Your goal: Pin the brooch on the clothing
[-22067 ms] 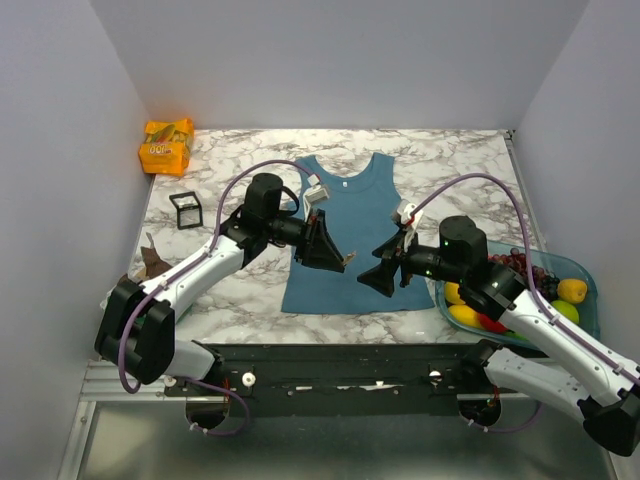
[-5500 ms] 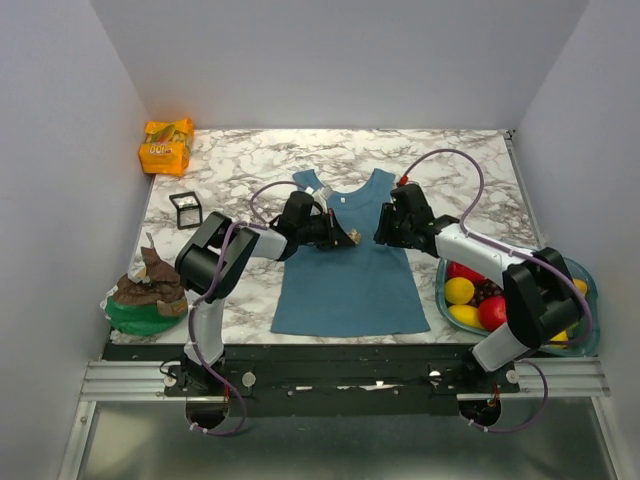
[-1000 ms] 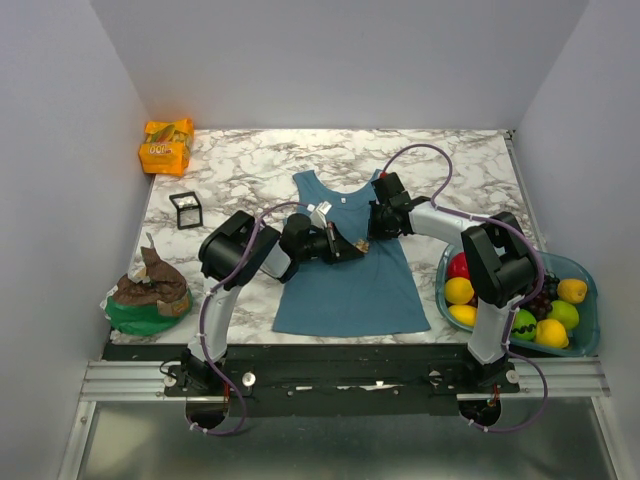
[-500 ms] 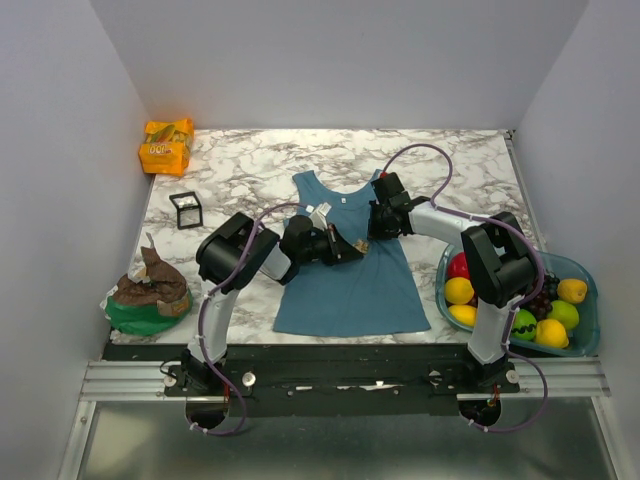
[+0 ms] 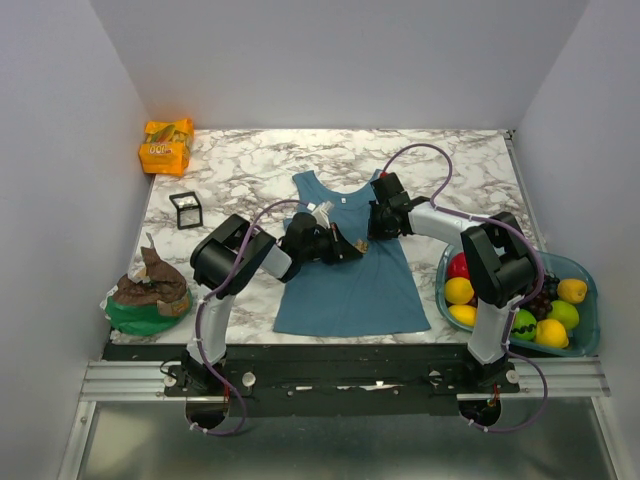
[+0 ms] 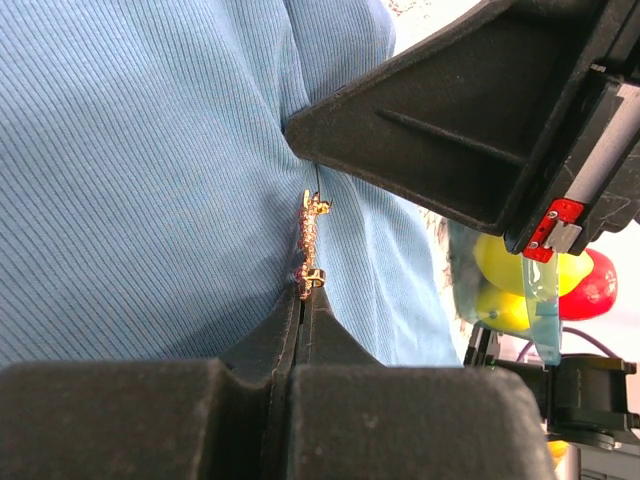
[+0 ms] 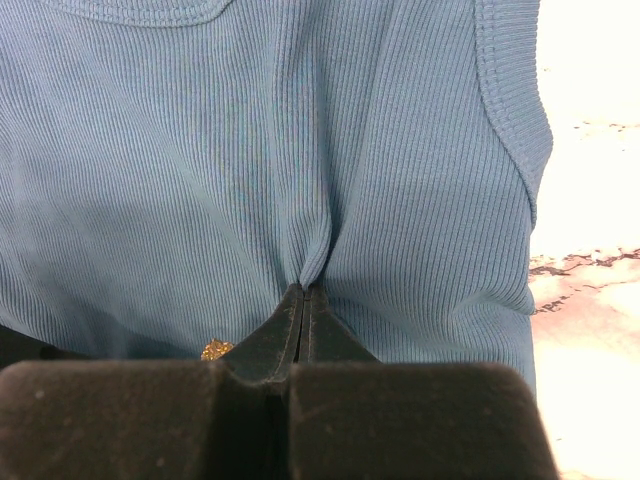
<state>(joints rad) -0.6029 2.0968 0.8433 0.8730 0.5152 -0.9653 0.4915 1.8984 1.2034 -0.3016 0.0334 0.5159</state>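
Observation:
The clothing (image 5: 345, 290) is a teal tank top lying flat on the marble table, neck toward the back. The brooch (image 6: 310, 240), a tiny gold and red pin, stands on edge against the ribbed fabric (image 6: 150, 150). My left gripper (image 6: 303, 296) is shut on its lower end. In the top view the left gripper (image 5: 355, 246) and the brooch (image 5: 362, 245) sit at the top's chest. My right gripper (image 7: 303, 291) is shut on a pinched fold of the fabric (image 7: 200, 150), tip close to the brooch (image 7: 215, 349). From above, the right gripper (image 5: 371, 236) almost meets the left.
A fruit bowl (image 5: 585, 275) with yellow, red and green fruit stands at the right edge. A small black-framed box (image 5: 184, 208) and an orange packet (image 5: 166, 145) lie at the back left. A green bag with brown scraps (image 5: 145, 295) sits at the front left.
Hardly anything: the left arm's elbow has shifted slightly. Both grippers stay shut at the same spot on the chest of the top.

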